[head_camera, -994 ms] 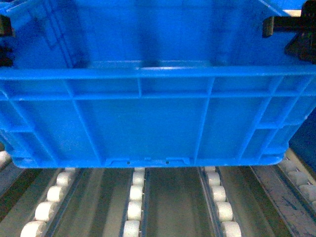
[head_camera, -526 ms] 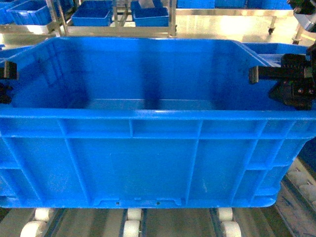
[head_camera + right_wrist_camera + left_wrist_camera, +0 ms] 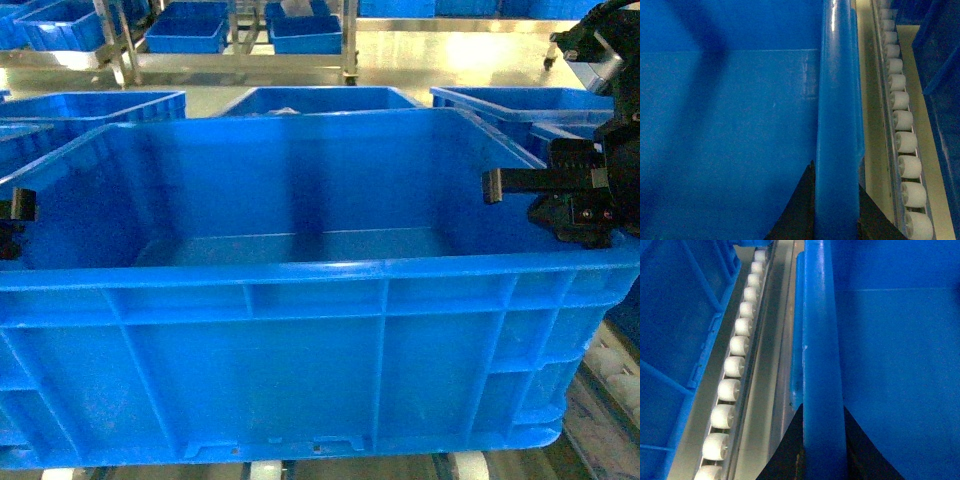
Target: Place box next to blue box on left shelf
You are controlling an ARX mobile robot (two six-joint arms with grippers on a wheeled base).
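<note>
Box: the large bright-blue box [image 3: 320, 330] fills most of the head view, open side up, its ribbed near wall facing the camera and its smooth inside bare
Box position: it sits low over the left shelf [image 3: 732, 370], whose white rollers just show under its bottom edge in the head view; whether it touches them I cannot tell
Left gripper: the left gripper [image 3: 822, 440] straddles the box's left rim, one dark finger on each side of the thick rim in the left wrist view; in the head view only a black tip shows at the left edge
Left jaws: pinching the box rim
Right gripper: the right gripper [image 3: 835, 205] straddles the right rim the same way, one dark finger inside the wall and one outside
Right jaws: pinching the box rim
Shelf rails: a row of white rollers in a grey rail runs just beside each gripped wall
Neighbour: another blue box [image 3: 675, 340] stands just beyond the roller row on the left side, ribbed wall toward the held box
Background: more blue crates [image 3: 320, 98] lie behind the box
</note>
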